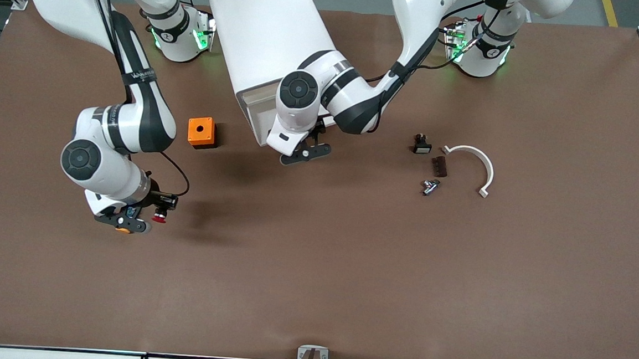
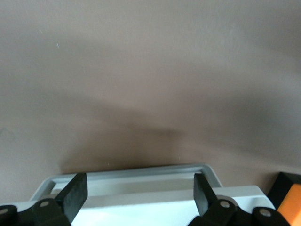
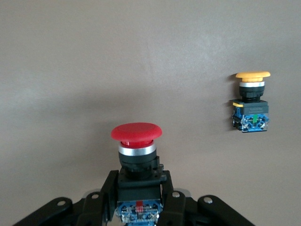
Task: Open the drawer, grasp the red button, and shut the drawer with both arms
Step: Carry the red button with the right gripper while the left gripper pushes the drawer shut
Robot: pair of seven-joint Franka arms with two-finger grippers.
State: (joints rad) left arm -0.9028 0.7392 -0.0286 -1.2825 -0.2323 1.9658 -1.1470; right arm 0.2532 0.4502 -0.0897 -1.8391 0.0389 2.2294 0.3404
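Trouble is most likely at the drawer [image 2: 141,181] now. It belongs to the white cabinet [image 1: 267,43] that stands near the arms' bases, and the left wrist view shows it still pulled out a little. The left hand [image 1: 305,152] is just in front of it with its fingers [image 2: 75,193] spread wide and holding nothing. If this hand pushes off-centre or too low, I think the light cabinet may slide or turn on the table [image 1: 314,268] instead of the drawer going in.

The button [image 1: 158,215] with the red cap is already out of the drawer. The right hand [image 1: 145,219] is closed on its black body and holds it over the table at the right arm's end, nearer to the front camera than the orange cube [image 1: 201,132]. The grip sits low on the body, so a quick move could tip the button between the fingers. A similar button with a yellow cap [image 3: 251,101] shows close to it in the right wrist view, and could be knocked if the hand comes down carelessly.

Much is hard to see. The left arm covers the cabinet's front, so I cannot tell which drawer is open or how far. The inside of the drawer is hidden. The yellow button shows only as an orange spot under the right hand in the front view. Small parts [image 1: 434,167] and a white curved piece [image 1: 478,164] lie toward the left arm's end; what they are I cannot say.
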